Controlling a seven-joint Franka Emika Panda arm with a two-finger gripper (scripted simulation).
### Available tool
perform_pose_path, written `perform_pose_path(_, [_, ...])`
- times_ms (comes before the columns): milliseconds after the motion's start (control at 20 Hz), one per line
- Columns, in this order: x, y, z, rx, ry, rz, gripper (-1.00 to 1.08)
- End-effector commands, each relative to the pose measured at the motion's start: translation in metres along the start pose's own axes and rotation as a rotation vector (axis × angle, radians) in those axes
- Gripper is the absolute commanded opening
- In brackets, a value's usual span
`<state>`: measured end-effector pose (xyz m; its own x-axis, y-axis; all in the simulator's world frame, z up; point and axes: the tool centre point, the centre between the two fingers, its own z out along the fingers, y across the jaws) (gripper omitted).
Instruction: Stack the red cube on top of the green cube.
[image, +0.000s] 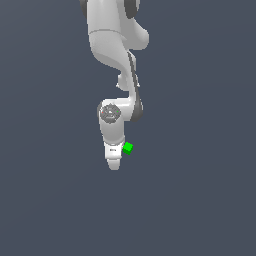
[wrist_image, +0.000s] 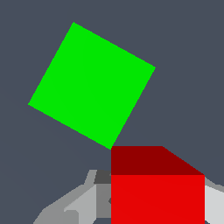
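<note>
Room around work spot was wide: plain dark grey table stretched bare-looking on all sides in exterior view. Tiny bright green cube sat on table, just beside white tool, toward exterior view's right. Tiny bright red cube filled space between tool's grey fingers in wrist view, clamped there; its corner met green cube's corner in that view, not above it. White arm hung straight down, wrist vertical.
</note>
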<state>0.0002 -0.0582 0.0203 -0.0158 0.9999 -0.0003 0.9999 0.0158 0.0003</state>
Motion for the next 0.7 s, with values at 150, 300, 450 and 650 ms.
perform_pose_path(150, [0.0,0.0,-0.002,0.0,0.0,0.0,-1.0])
perform_pose_path(300, [0.0,0.0,-0.01,0.0,0.0,0.0,-1.0])
perform_pose_path(450, [0.0,-0.001,-0.024,0.0,0.0,0.0,-1.0])
perform_pose_path(650, [0.0,-0.002,-0.051,0.001,-0.001,-0.001,-1.0])
